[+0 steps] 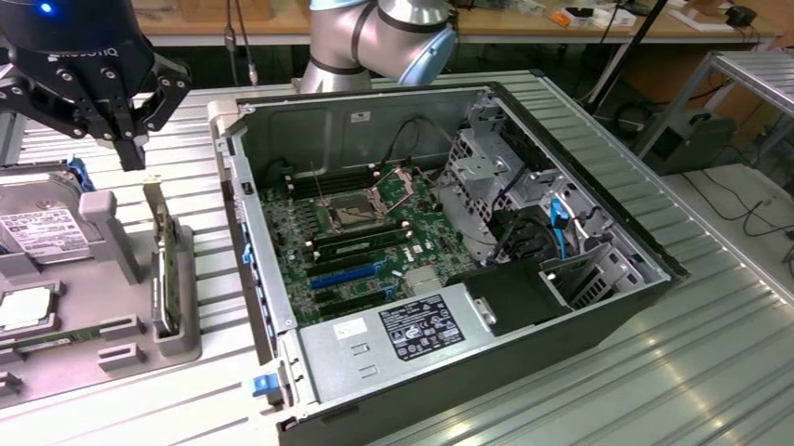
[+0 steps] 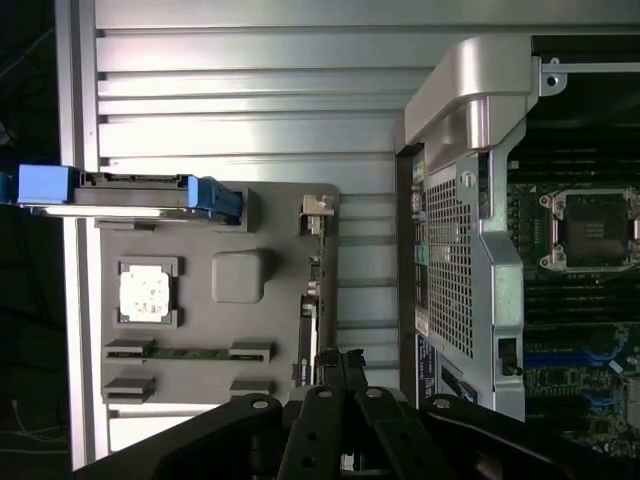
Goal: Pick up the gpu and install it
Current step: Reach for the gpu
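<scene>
A ribbed metal table [image 1: 694,353] is carrying an open computer case [image 1: 372,362] and, toward the exterior view's left, a grey parts tray [image 1: 186,297]. The gripper [image 1: 130,153] is hanging above the tray with its fingers pressed together, gripping nothing and touching nothing. The gpu [image 1: 162,269] is standing on edge in a tray slot on the side nearest the case. It is showing as a thin dark card with a pale metal bracket at one end.
</scene>
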Available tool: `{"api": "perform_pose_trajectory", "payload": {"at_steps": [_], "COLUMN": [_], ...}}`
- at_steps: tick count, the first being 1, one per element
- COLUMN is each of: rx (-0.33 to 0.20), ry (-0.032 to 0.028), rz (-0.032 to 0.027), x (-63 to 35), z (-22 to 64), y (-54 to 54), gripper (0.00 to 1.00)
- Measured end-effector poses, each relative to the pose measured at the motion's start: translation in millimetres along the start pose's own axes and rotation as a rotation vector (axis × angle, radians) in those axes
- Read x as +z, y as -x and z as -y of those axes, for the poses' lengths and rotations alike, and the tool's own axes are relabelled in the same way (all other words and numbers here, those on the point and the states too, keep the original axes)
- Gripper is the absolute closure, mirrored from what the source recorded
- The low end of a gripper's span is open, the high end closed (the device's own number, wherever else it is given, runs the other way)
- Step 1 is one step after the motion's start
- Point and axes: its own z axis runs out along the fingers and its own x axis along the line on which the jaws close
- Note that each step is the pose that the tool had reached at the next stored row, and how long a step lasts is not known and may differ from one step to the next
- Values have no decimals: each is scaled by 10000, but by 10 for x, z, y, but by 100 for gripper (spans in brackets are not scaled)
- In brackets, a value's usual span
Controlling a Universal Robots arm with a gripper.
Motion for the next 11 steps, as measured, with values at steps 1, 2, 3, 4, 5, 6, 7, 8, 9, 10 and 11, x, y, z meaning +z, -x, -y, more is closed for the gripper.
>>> {"api": "perform_pose_trajectory", "payload": {"at_steps": [1, 2, 3, 4, 5, 6, 7, 8, 9, 10, 11], "rx": [-6, -10, -16, -21, -25, -30, -36, -40, -54, -62, -67], "ry": [1, 1, 0, 1, 0, 0, 1, 1, 1, 1, 1], "rz": [0, 0, -1, -1, -2, -2, -2, -3, -3, -3, -3], "x": [0, 0, 0, 0, 0, 0, 0, 0, 0, 0, 0], "z": [0, 0, 0, 0, 0, 0, 0, 0, 0, 0, 0], "y": [0, 0, 0, -1, -1, -1, -1, -1, -1, -1, -1], "gripper": [89, 89, 89, 89, 89, 89, 89, 89, 89, 89, 89]}}
